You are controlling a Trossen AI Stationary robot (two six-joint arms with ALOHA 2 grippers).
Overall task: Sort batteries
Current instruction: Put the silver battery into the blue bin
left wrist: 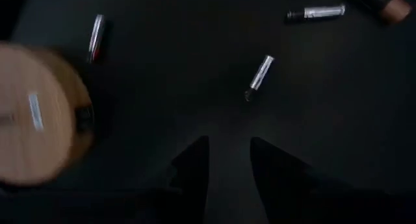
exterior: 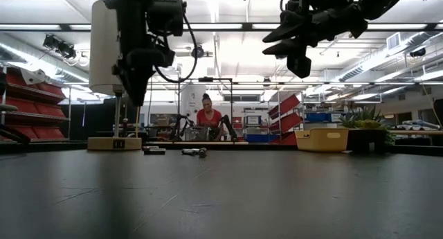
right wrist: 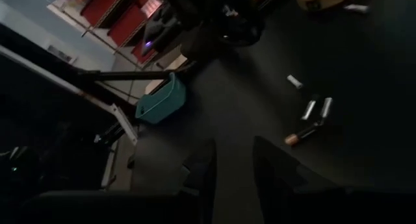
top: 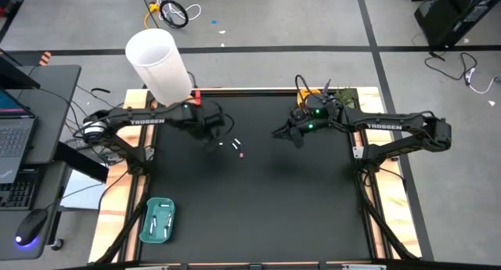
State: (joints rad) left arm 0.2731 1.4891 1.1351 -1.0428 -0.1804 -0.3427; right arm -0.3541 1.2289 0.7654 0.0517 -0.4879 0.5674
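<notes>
A few batteries lie loose on the black table near its middle. In the left wrist view they are four silver ones and a dark one with a pink end. My left gripper points down above the table just left of them, open, with nothing between its fingers. My right gripper hangs higher, to their right, also open and empty. The teal tray at the near left holds a few batteries.
A white cylinder on a round wooden base stands at the far left edge, close behind my left arm. A yellow tray and a plant sit at the far right. A person is in the room beyond.
</notes>
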